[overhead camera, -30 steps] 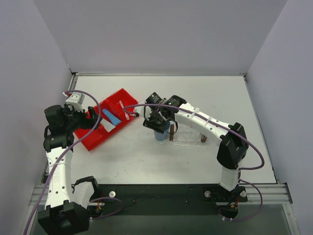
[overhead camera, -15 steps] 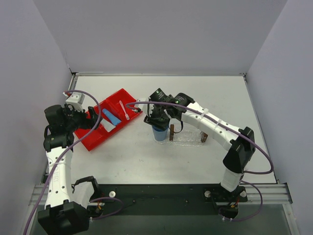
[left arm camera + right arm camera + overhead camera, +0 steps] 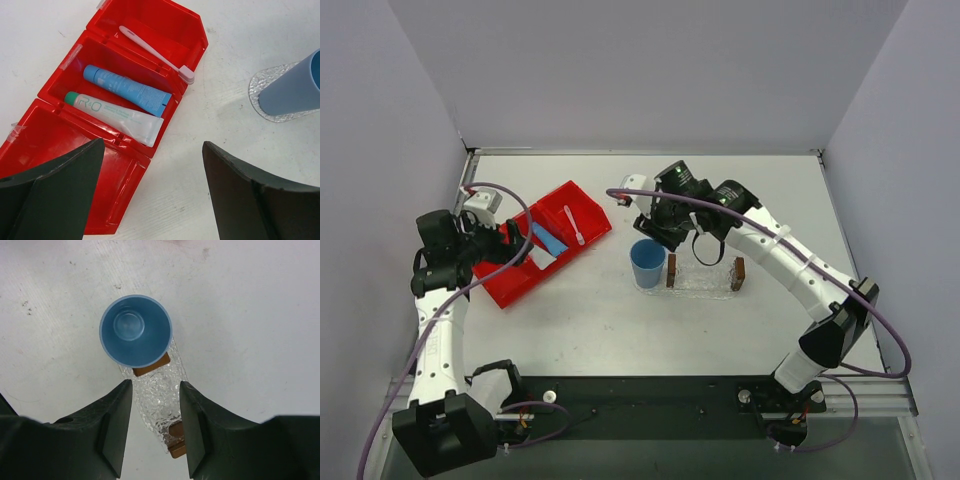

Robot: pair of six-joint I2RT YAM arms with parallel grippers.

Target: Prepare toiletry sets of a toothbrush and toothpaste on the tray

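The pale pink toothbrush lies in the far compartment of the red bin. In the middle compartment lie two toothpaste tubes, one blue and one whitish. My left gripper hangs open over the bin's left end, holding nothing. From above, this left gripper is at the bin's left side. The clear tray has a brown block at each end. My right gripper is open above it, empty. From above, the right gripper is just behind the tray.
A round blue cup stands upright at the tray's left end, empty inside. In the left wrist view the cup rests on a clear bubbly mat. Walls close in the table on three sides.
My right gripper has let go of the blue cup and lifted up and back from it, with the arm swinging right. The cup now stands free. The left arm shifted only slightly.
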